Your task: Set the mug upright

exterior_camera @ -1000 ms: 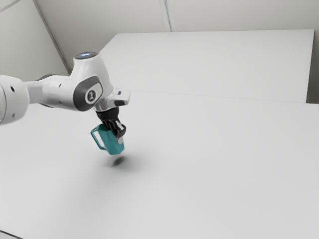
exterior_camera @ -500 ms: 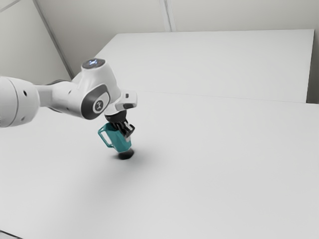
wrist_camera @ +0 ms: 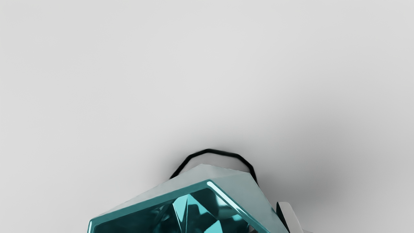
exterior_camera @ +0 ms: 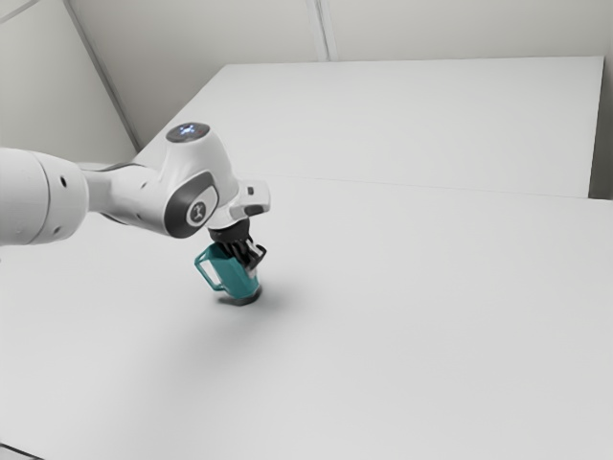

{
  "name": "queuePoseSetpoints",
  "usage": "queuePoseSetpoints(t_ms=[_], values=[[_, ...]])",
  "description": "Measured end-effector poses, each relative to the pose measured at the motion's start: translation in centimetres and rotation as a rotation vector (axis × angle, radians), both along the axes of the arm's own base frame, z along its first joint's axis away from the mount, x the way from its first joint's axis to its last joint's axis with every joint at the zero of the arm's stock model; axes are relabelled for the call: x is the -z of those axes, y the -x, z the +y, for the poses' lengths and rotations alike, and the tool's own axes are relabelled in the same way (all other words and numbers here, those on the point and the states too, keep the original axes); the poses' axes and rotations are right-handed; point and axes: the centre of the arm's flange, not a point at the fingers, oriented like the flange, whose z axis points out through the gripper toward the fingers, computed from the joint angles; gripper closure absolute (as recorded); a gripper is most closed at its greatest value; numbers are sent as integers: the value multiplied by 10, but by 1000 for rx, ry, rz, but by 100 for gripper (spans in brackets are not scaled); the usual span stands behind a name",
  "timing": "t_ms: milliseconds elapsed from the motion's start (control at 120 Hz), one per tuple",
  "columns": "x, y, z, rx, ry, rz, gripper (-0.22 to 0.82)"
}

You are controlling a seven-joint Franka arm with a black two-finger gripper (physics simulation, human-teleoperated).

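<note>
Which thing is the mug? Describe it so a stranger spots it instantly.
On the white table, follow the robot arm from the exterior view's left down to its gripper. There, tilted, is the faceted mug, handle toward that same side. Its teal colour sets it apart from the white-and-black arm.

You have one teal mug [exterior_camera: 237, 278] with one handle [exterior_camera: 204, 276], one arm [exterior_camera: 203, 171] with one gripper [exterior_camera: 253, 264], and two pale flat surfaces, one near [exterior_camera: 383, 335], one far [exterior_camera: 412, 120].
</note>
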Motion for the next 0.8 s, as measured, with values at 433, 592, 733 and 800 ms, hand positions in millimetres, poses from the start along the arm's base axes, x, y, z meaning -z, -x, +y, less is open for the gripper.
queuePoseSetpoints(t_ms=[433, 592, 733, 800], values=[[-50, -9, -8, 4, 12, -53, 15], [-118, -25, -11, 1, 12, -64, 7], [-182, -28, -8, -14, 11, -52, 4], [-204, -26, -7, -19, 11, -40, 3]])
